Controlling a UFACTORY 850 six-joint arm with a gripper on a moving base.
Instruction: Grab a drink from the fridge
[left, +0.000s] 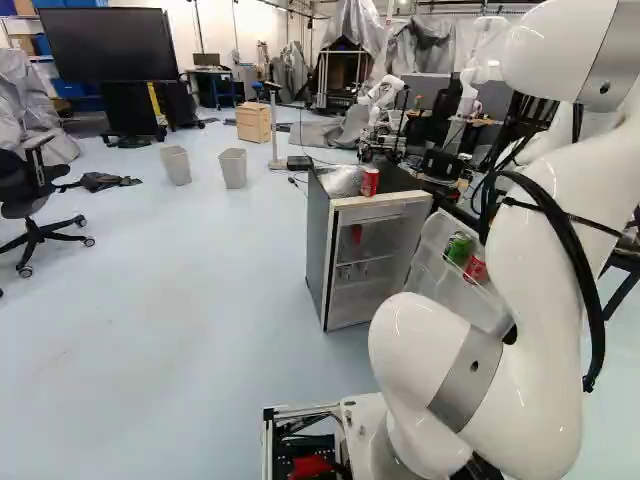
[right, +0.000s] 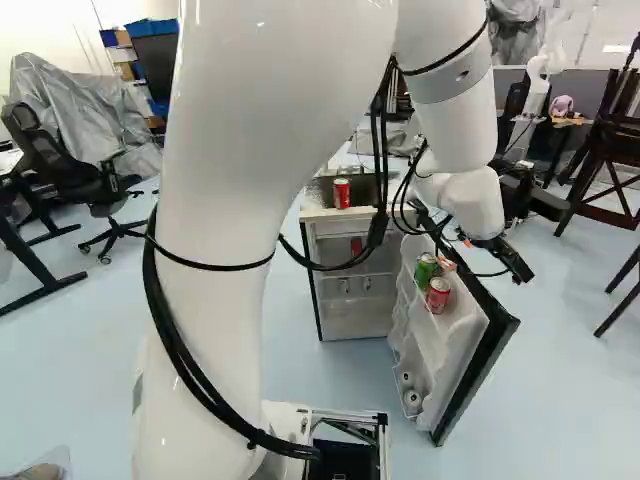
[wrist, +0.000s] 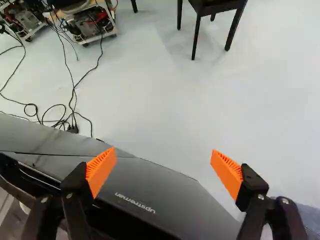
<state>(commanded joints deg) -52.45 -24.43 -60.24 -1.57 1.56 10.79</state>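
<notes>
Gripper (wrist: 164, 169): fingers stood apart above the fridge door (wrist: 170, 202), likely spaced for a can.
Green can (right: 426, 269), red can (right: 438, 295): sat behind the front edge of the door's rack (right: 414, 303), probably against tipping.

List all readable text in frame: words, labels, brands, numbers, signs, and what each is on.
"upstreman": on the fridge door.
Too small to read: print on the upper red can, green can and lower red can.
No other legible text.

Robotics lab; second robot arm (right: 537, 95)
</notes>
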